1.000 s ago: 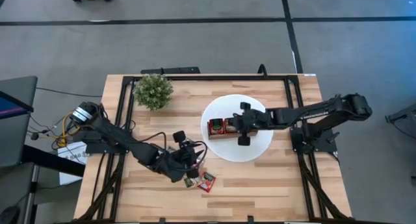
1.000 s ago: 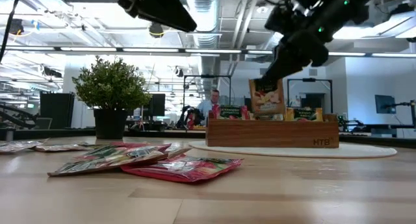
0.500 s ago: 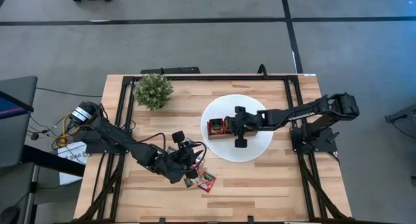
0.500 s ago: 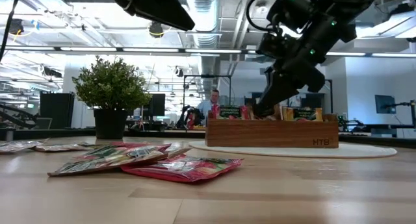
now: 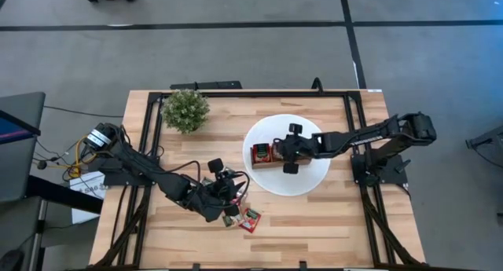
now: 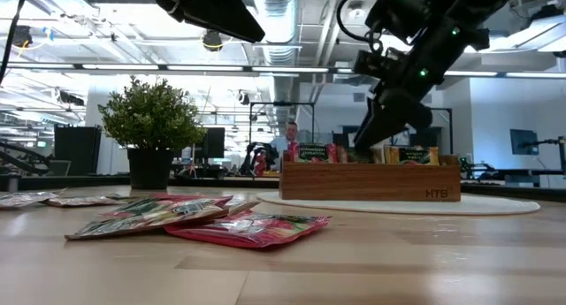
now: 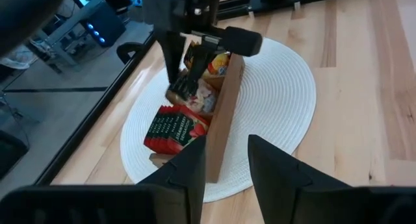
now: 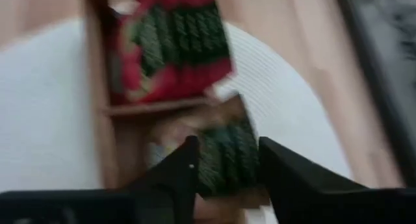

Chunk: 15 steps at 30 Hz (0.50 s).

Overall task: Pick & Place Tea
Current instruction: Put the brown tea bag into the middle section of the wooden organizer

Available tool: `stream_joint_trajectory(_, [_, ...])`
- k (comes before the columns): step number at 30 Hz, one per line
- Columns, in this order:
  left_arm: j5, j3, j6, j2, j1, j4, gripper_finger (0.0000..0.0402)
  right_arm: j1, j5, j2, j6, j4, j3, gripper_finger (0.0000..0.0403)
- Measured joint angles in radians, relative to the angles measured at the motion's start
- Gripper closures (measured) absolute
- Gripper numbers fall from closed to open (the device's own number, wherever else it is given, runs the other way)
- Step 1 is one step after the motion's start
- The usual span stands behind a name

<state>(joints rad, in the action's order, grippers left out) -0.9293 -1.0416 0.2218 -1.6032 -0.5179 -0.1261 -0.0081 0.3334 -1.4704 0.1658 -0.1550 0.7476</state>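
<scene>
Tea sat in two places, operator. From above you saw the wooden tray on the white plate, with packed red sachets in its end compartment, and a few loose sachets lying flat on the table toward the near edge.

The right gripper was over the tray's middle compartment. The overhead shot hid what lay under it; the right wrist camera, blurred, gave you the red-and-green stack in one compartment and another sachet in the next, seen between two fingers standing apart with nothing pinched in them. The level view added height: that gripper hung just above the tray rim, sachets poking up behind it.

The left gripper was held high near the loose sachets. From above you could not tell its finger spacing. Its own wrist camera showed the fingers with a narrow gap and nothing between them, looking across at the plate, the tray and the other arm's gripper over orange and pale sachets.

Only the level view showed the loose pile up close, beside the potted plant, and a person far off in the room.
</scene>
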Motion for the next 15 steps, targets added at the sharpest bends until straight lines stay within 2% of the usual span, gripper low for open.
stream_joint_trajectory(4, [0.000, 0.000, 0.000, 0.000, 0.000, 0.000, 0.0296, 0.032, 0.152, 0.000, -0.014, -0.078, 0.043, 0.0214])
stream_joint_trajectory(7, [0.000, 0.000, 0.000, 0.000, 0.000, 0.000, 0.0296, 0.067, 0.203, 0.001, 0.003, -0.119, 0.069, 0.0205])
stream_joint_trajectory(11, [0.000, 0.000, 0.000, 0.000, 0.000, 0.000, 0.0296, 0.132, 0.242, 0.001, 0.011, -0.154, 0.114, 0.0232])
stream_joint_trajectory(15, [-0.008, 0.000, -0.002, 0.002, -0.009, -0.064, 0.0296, 0.248, 0.276, 0.001, -0.079, -0.172, 0.172, 0.0276])
